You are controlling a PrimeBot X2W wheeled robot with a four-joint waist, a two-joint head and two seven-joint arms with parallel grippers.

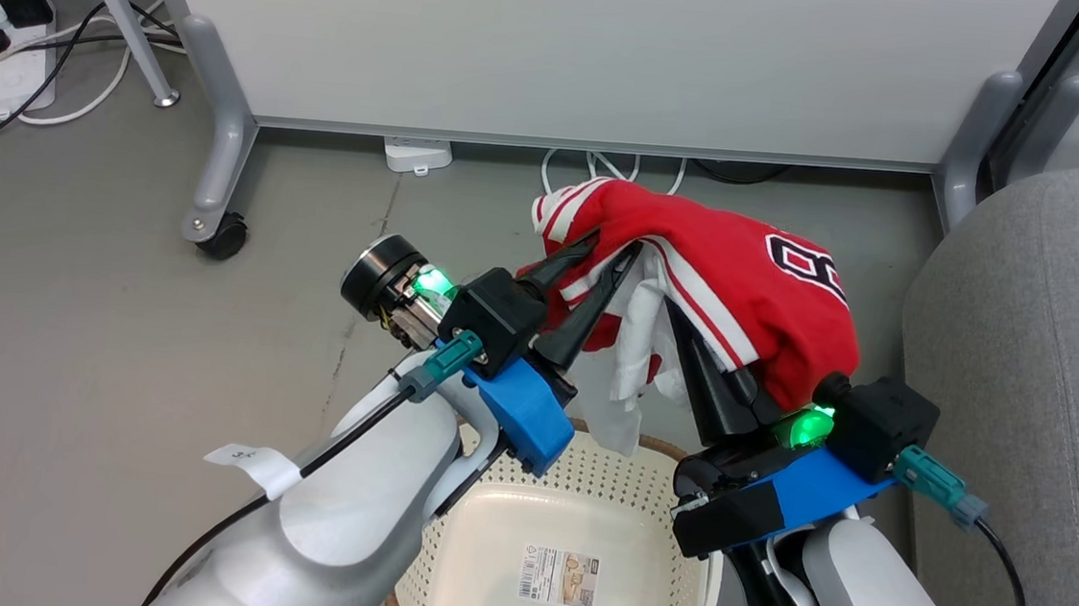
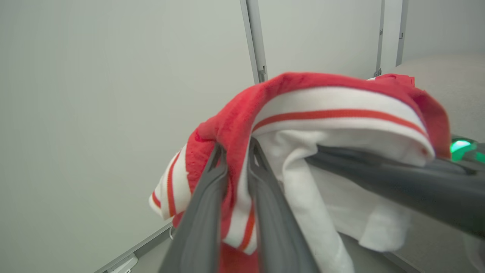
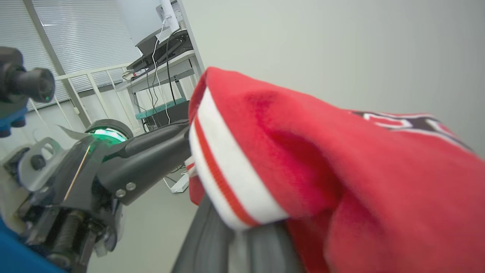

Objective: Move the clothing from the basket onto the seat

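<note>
A smooth grey floor (image 1: 67,304) carries the cream perforated plastic basket with a brown woven-look rim (image 1: 622,473). Beyond the basket stands a white partition panel on grey castor legs (image 1: 569,45), and to the right of the basket bulges the rounded grey fabric seat (image 1: 1028,332). Above the basket's far rim hangs the soft red jersey clothing, white-striped with a black 8 (image 1: 744,271). The left tool (image 1: 615,244) pinches its striped edge between 2 dark tapered fingers. The right tool (image 1: 675,312) is pressed together under the draped cloth.
</note>
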